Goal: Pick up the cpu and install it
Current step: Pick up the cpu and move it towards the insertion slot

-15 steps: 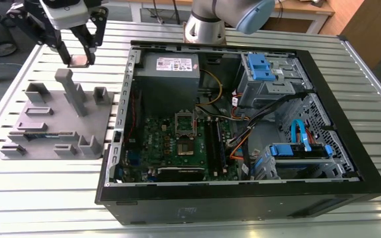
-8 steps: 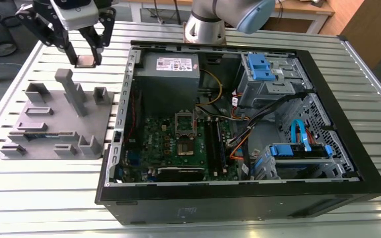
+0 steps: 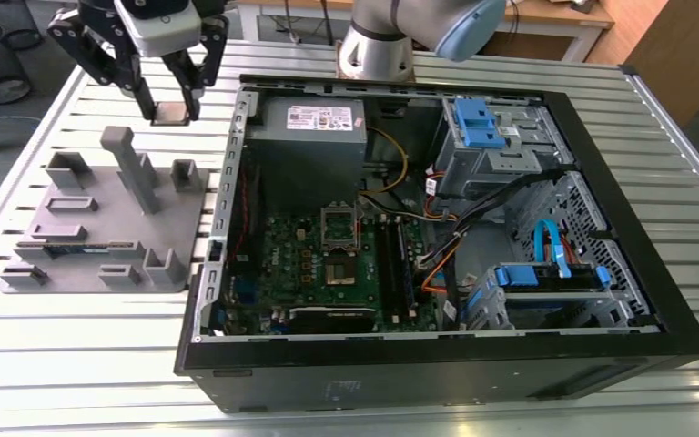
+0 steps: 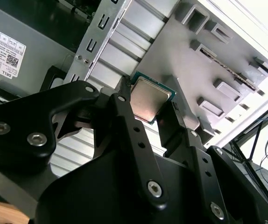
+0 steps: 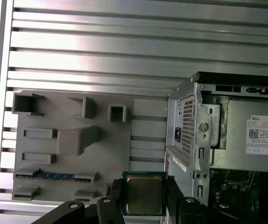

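My gripper (image 3: pixel 174 111) hangs in the air above the table, over the gap between the grey fixture plate (image 3: pixel 83 214) and the open computer case (image 3: pixel 447 228), and is shut on the cpu (image 3: pixel 174 112). The cpu (image 5: pixel 144 193) is a small square chip with a shiny metal top and a green edge, pinched by two opposite sides between the black fingers (image 5: pixel 116 198); it shows the same way in the second wrist view (image 4: pixel 150 99). The motherboard's silver socket frame (image 3: pixel 339 228) lies inside the case, well to the exterior view's right of the gripper and lower down.
The fixture plate (image 5: pixel 73 144) carries several upright blocks and a long blue-green memory stick (image 5: pixel 54 176) in a slot. The case holds a grey power supply (image 3: pixel 307 123), blue drive brackets (image 3: pixel 477 123) and loose cables. The arm's base (image 3: pixel 380 50) stands behind the case on the slatted metal table (image 3: pixel 83 364).
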